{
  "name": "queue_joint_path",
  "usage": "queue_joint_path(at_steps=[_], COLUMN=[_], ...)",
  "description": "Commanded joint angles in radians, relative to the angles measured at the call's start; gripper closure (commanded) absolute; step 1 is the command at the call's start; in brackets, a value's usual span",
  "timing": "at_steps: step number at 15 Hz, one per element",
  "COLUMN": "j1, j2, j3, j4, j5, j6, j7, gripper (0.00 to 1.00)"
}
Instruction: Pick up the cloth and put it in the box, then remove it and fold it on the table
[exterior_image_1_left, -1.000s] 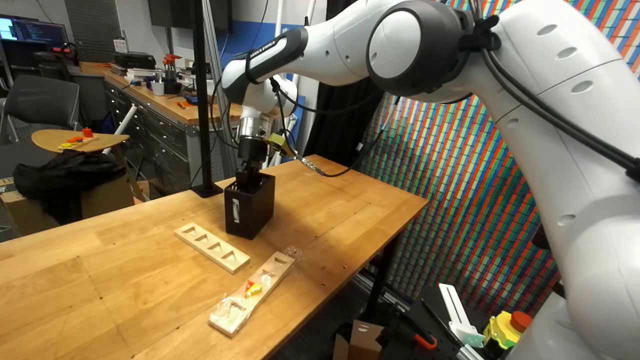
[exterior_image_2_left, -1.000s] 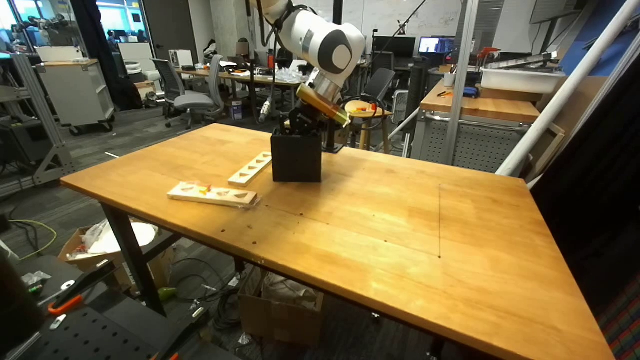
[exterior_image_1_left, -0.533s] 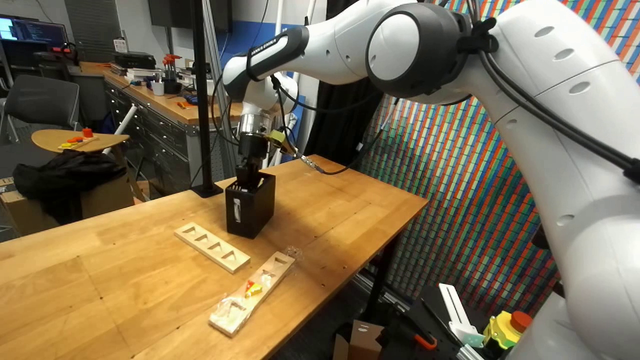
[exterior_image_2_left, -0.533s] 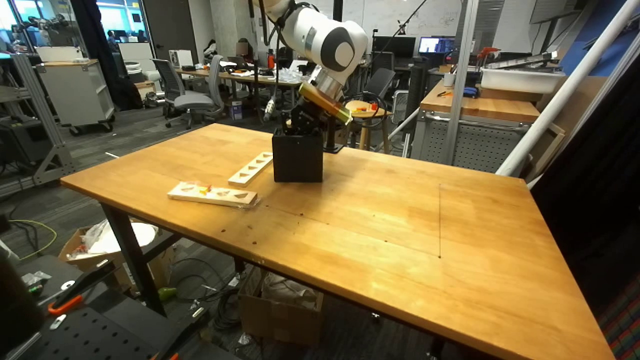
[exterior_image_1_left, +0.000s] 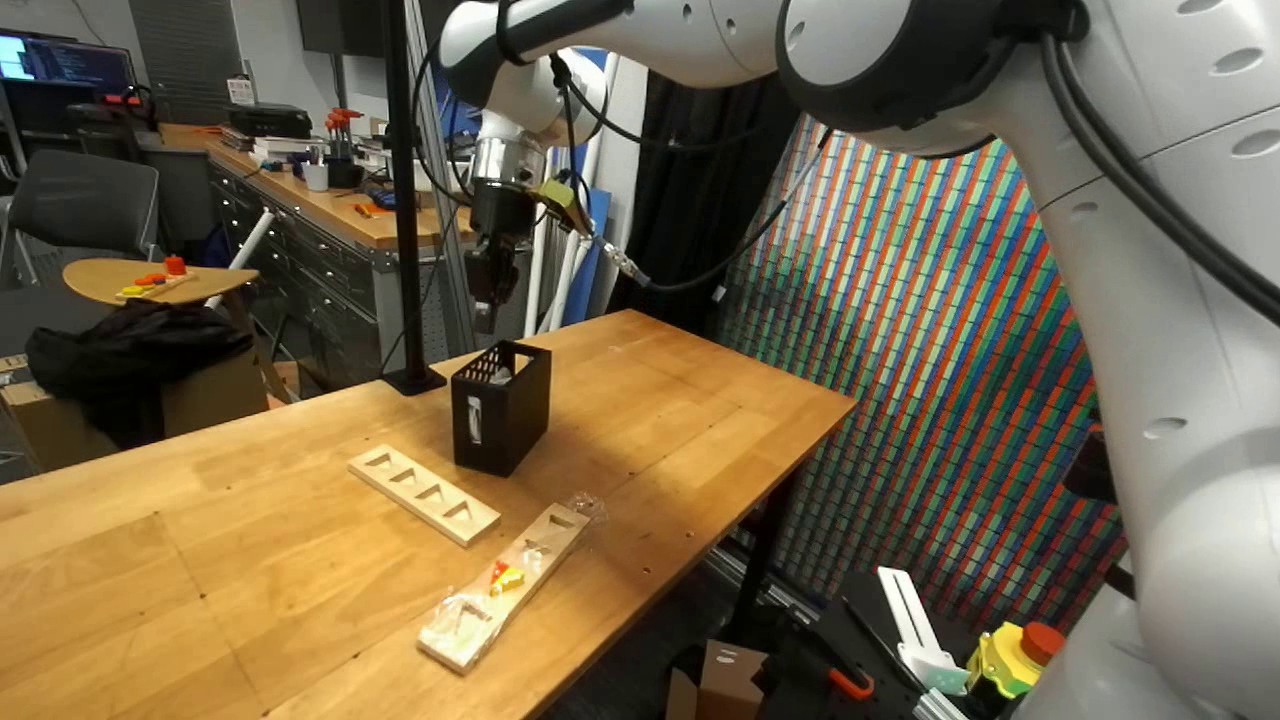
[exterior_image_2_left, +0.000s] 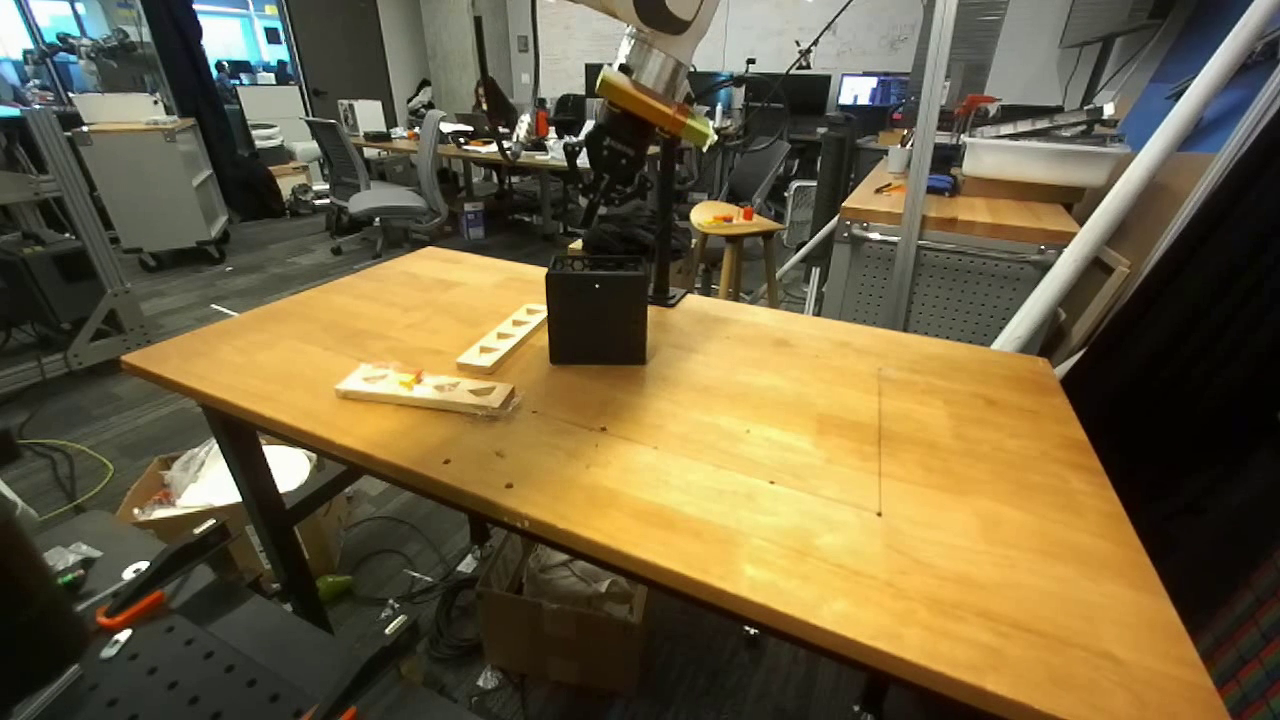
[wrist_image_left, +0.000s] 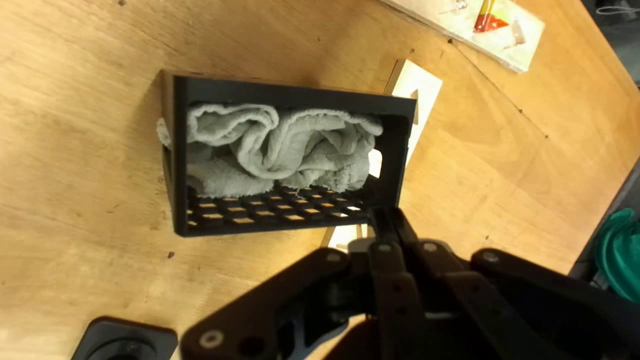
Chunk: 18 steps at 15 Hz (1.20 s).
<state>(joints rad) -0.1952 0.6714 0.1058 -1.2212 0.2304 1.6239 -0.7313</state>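
The black box (exterior_image_1_left: 500, 425) stands upright on the wooden table (exterior_image_1_left: 640, 410); it also shows in an exterior view (exterior_image_2_left: 598, 315). In the wrist view I look down past the box's rim (wrist_image_left: 300, 94) at the grey cloth (wrist_image_left: 300, 145), which lies bunched in folds inside. A small bit of cloth sticks out at the box's left side there. In an exterior view only a pale piece of the cloth (exterior_image_1_left: 500, 376) shows inside. My gripper (exterior_image_1_left: 485, 315) is above the box, apart from it. Its fingers (wrist_image_left: 389, 215) are together with nothing between them.
A bare slotted wooden board (exterior_image_1_left: 425, 495) lies near the box. A plastic-wrapped board (exterior_image_1_left: 505, 590) with red and yellow pieces lies nearer the table's edge. A black post (exterior_image_1_left: 403, 250) on a base (wrist_image_left: 125, 342) rises at the table's far edge, close to the box.
My gripper was down inside the box's opening and has risen straight up out of it. The cloth stays in the box. The box shifted very slightly earlier and stands still since.
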Motion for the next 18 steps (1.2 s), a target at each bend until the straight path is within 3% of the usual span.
queue_joint_path(at_steps=[1, 4, 5, 11, 14, 18], j1=[0.02, 0.036, 0.04, 0.044, 0.043, 0.044], j2=[-0.044, -0.038, -0.032, -0.022, -0.014, 0.001], j3=[-0.015, -0.023, -0.025, -0.021, -0.019, -0.019], j4=[-0.012, 0.003, 0.013, 0.021, 0.022, 0.03], j5=[-0.035, -0.084, -0.104, -0.135, -0.131, -0.132], j6=[0.0, -0.019, -0.03, -0.025, -0.014, 0.003], j7=[-0.002, -0.001, -0.004, -0.01, -0.013, -0.013], gripper=[0.95, 0.94, 0.8, 0.33, 0.31, 0.53])
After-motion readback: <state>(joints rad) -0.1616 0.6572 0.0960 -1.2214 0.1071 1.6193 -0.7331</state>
